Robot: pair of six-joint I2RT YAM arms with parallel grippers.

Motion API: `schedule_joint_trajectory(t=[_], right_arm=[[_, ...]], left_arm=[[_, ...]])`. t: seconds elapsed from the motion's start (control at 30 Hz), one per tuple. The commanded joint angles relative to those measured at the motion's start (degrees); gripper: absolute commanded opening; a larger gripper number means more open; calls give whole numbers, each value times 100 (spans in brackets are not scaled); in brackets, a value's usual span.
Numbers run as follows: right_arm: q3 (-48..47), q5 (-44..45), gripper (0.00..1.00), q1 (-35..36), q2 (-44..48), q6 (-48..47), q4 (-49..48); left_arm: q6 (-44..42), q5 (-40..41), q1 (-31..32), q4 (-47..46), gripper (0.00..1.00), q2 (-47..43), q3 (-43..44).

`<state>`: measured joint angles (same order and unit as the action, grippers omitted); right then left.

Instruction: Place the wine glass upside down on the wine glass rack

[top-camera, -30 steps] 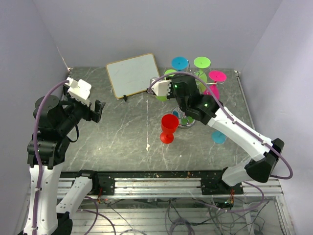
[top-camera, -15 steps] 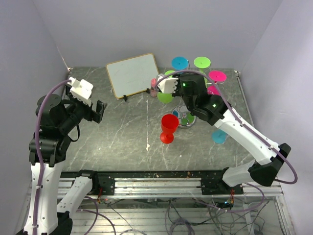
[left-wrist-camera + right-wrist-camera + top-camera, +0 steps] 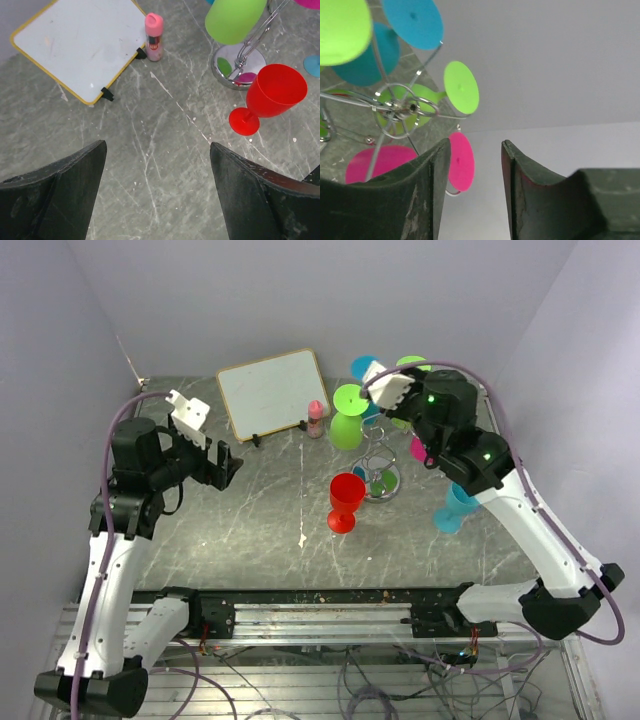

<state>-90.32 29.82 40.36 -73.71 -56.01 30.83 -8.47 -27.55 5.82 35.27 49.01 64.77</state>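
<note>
Left wrist: red wine glass (image 3: 275,92) upright mid-desk, probably light, slick plastic; take the stem. Left gripper (image 3: 157,145), right gripper (image 3: 475,145) spread, empty.

no text, number or brand can be read in any view. the pink bottle (image 3: 154,37) standing just beside the white board (image 3: 80,45) has a darker label band around its middle, but whatever is printed there is too small and blurred to make out. the white board's face shows only faint smudges, with no legible writing.
</note>
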Motion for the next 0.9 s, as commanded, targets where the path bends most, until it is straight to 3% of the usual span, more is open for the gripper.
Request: schedule_joint_trajectory(t=[0.0, 0.1, 0.2, 0.33, 0.53, 0.87], right_arm=[[57, -460, 47, -587, 320, 638, -139], [72, -981, 53, -1124, 562, 1152, -70], [105, -1875, 76, -1923, 911, 1894, -5], [476, -2722, 89, -2966, 1523, 2606, -255], [690, -3587, 93, -3996, 1930, 3340, -108], [699, -4089, 93, -4512, 2110, 3466, 278]], left_arm=[[149, -305, 62, -642, 94, 160, -181], [219, -166, 395, -858, 93, 332, -296], [233, 321, 1101, -1078, 93, 516, -386], [397, 576, 1768, -1288, 92, 1092, -286], [773, 953, 2668, -1624, 88, 2091, 163], [1463, 1774, 3612, -1980, 80, 3358, 684]])
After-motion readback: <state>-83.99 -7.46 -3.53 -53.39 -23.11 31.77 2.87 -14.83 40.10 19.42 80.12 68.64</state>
